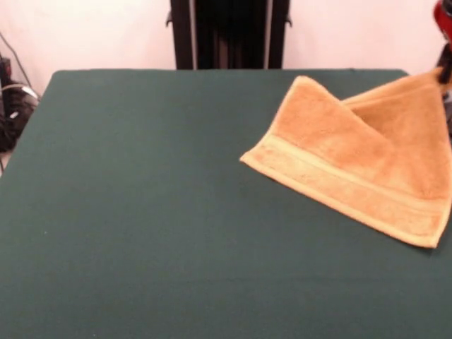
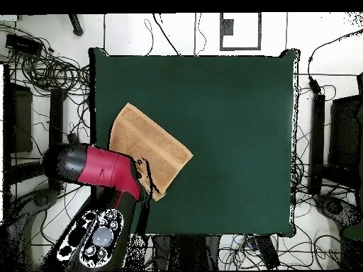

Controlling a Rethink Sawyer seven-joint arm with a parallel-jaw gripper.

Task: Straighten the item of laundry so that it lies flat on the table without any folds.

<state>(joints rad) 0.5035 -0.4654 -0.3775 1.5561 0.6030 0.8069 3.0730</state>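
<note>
folded washcloth (image 1: 353,166) on green table (image 1: 141,212), corner raised

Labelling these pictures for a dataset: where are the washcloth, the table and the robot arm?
washcloth (image 1: 332,138): front view, middle of the folded terry face.
table (image 1: 141,212): front view, bare green top.
robot arm (image 2: 106,168): overhead view, red casing above the cloth's edge.

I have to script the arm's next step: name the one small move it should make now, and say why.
Probably carry the lifted corner outward, away from the fold, then lower it. The washcloth lies at one side of the table with a flap doubled over it, and one corner rises toward the gripper at the picture's edge. I cannot tell whether the gripper actually holds that corner.
</note>
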